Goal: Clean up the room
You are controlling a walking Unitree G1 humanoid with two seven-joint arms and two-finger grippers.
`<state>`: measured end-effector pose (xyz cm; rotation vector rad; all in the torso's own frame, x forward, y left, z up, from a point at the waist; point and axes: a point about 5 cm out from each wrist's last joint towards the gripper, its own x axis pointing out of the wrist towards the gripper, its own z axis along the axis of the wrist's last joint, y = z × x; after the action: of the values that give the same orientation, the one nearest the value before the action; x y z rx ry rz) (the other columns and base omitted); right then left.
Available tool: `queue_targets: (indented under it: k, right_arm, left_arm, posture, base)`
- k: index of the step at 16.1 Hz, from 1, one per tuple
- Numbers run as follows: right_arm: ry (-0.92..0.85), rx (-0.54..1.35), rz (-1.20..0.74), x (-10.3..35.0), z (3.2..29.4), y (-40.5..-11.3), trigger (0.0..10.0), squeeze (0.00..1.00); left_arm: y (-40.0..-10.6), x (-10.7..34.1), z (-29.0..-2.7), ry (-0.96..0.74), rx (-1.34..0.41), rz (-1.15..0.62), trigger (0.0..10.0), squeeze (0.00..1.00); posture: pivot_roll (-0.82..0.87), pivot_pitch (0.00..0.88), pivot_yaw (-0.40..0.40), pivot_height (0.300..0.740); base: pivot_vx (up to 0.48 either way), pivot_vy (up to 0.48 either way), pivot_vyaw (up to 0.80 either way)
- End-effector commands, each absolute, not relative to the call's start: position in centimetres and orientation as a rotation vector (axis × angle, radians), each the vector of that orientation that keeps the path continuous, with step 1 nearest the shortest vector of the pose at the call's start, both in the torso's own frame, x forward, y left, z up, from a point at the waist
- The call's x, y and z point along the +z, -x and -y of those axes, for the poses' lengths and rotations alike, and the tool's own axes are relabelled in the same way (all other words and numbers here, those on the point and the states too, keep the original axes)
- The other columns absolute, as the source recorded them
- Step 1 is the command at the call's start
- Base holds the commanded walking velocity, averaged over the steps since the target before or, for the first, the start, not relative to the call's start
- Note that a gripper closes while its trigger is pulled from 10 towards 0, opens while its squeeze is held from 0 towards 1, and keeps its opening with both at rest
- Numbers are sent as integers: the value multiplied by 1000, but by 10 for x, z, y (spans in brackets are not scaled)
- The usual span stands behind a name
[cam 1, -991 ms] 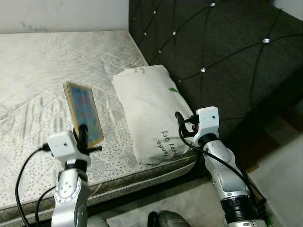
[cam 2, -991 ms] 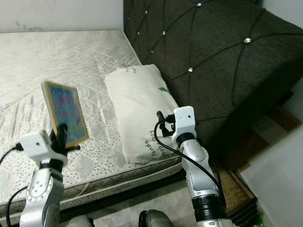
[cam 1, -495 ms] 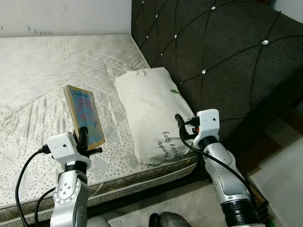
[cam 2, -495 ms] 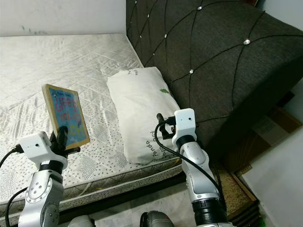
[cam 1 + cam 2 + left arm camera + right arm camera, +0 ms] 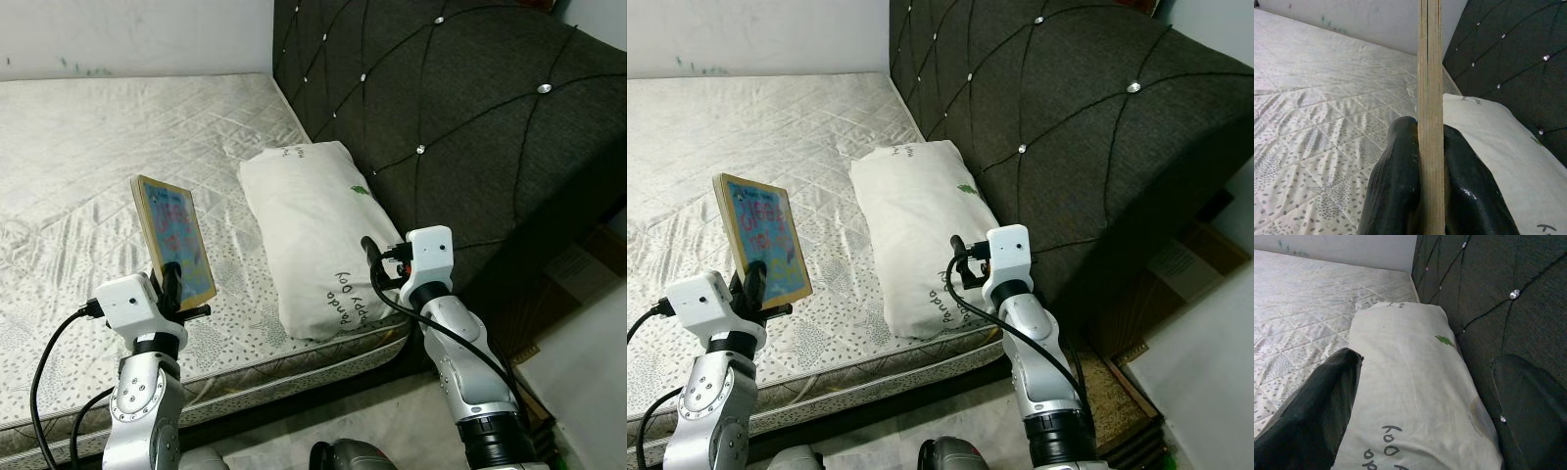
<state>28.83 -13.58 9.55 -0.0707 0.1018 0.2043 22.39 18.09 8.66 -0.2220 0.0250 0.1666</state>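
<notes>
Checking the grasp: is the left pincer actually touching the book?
Touching. The left wrist view shows the book edge-on, with both black fingers of the left pincer pressed against its covers.

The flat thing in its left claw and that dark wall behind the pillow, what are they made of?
The board in the left gripper looks like layered wood or thick card: pale edge, glossy printed face. The headboard looks like dark woven fabric, quilted with shiny studs.

pillow (image 5: 313, 235) against headboard (image 5: 470, 127), mattress (image 5: 88, 147) beside bare
</notes>
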Motion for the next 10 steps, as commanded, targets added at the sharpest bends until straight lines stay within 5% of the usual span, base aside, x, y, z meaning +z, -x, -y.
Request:
queue_targets:
  k: [1,10]
  right_arm:
    - [79,211,-83,102,137,-291,10000,0]
    - [86,224,-80,103,137,-292,10000,0]
  left_arm:
    - [-229,97,-178,220,154,20,10000,0]
    - [-229,97,-177,230,166,19,10000,0]
  posture:
    - [3,0,-84,735]
    - [1,0,-89,652]
  base:
    - [0,0,0]
    - [0,0,0]
